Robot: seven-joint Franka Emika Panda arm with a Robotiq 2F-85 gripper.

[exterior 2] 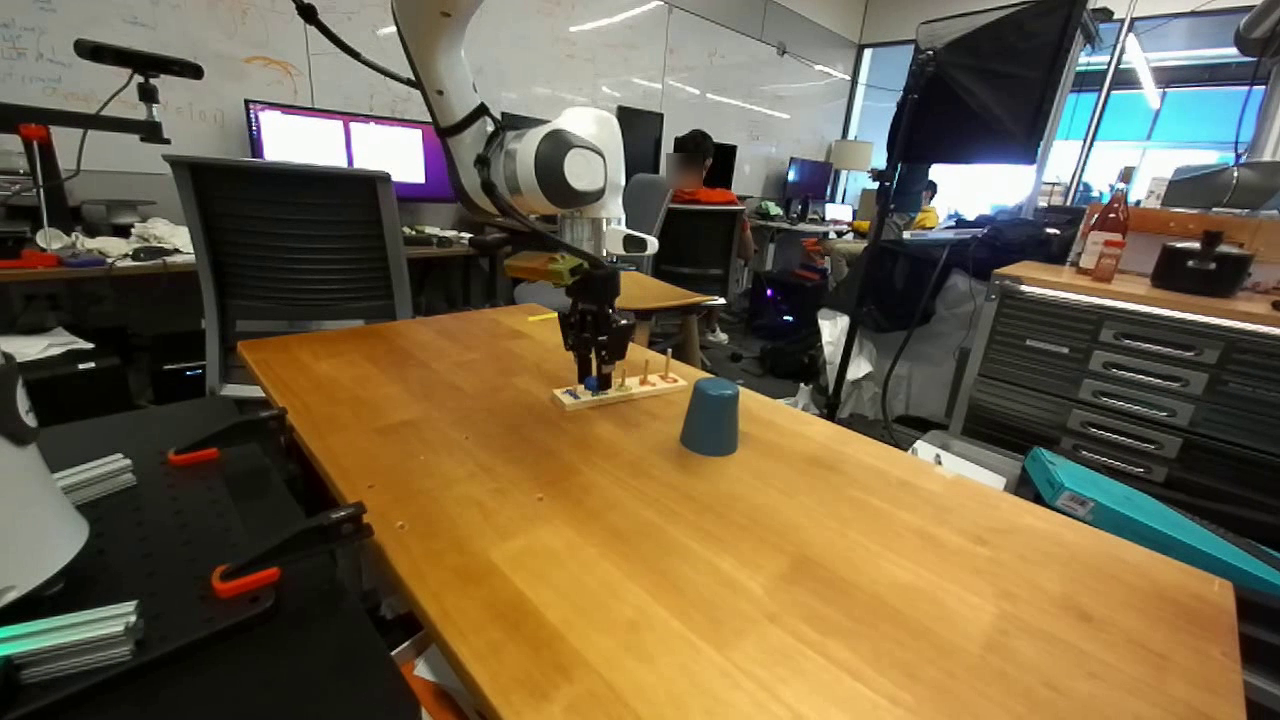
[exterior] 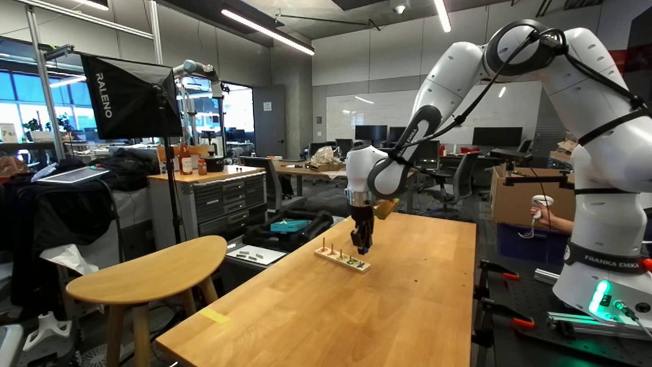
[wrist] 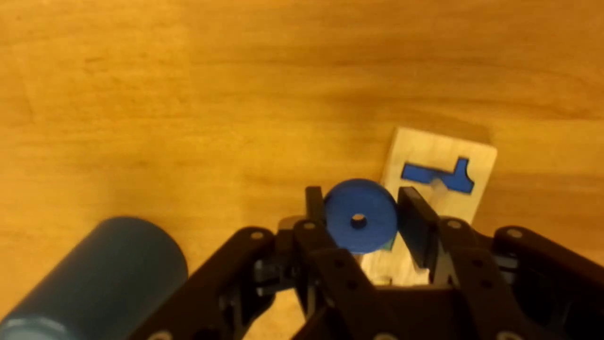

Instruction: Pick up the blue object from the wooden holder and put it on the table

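Observation:
The blue object is a small round disc with a hole in its middle. My gripper is shut on it, with one finger on each side. In an exterior view the disc shows as a bit of blue between the fingertips. My gripper also shows in an exterior view, where its fingers hide the disc. The wooden holder lies below and partly behind the disc, a pale strip with pegs and coloured marks. It also shows in both exterior views. It rests on the table.
A dark blue-grey cup stands upside down on the table near the holder; it also shows in the wrist view. A rounded stool-like table stands beside the table. Black clamps hold the table's edge near the robot base.

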